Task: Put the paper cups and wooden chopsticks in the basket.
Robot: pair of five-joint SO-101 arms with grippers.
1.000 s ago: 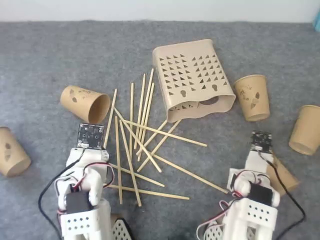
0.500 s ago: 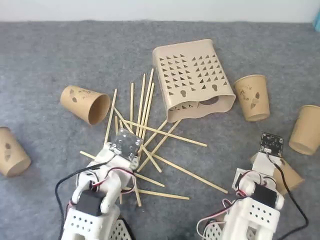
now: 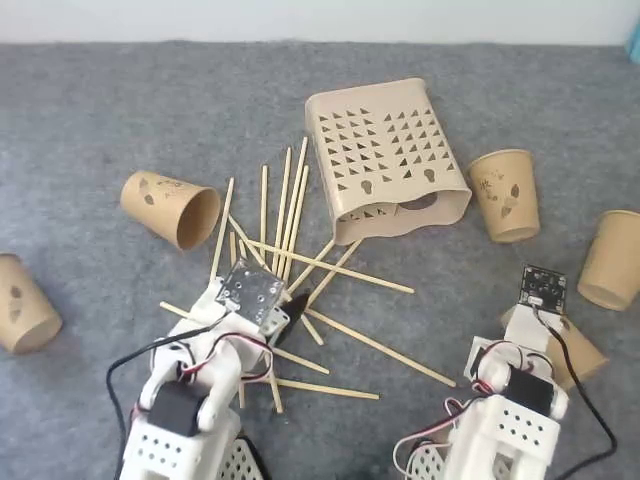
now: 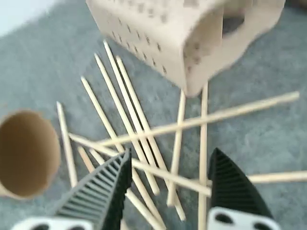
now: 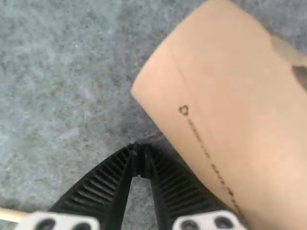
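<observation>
Wooden chopsticks [image 3: 290,255] lie crisscrossed on the grey carpet in front of the tan perforated basket [image 3: 380,140], which lies on its side. My left gripper [image 4: 170,165] hangs open just above the chopsticks [image 4: 144,143], with the basket [image 4: 158,28] beyond it; one dark finger [image 3: 297,308] pokes out past the wrist. My right gripper [image 5: 139,152] is shut and empty, its tips close beside a paper cup [image 5: 230,110] lying on its side, the same cup [image 3: 568,347] next to the right arm. Other cups lie at the left [image 3: 172,208], far left [image 3: 22,303] and right [image 3: 505,193].
One more cup [image 3: 610,258] lies at the far right edge. A cup's open mouth [image 4: 26,153] is near the left gripper's side. Bare carpet [image 3: 150,110] stretches behind the cups to the pale wall at the back.
The left arm swung right from beside the left cup to over the chopstick pile. The right arm shifted slightly right toward its cup, then held still.
</observation>
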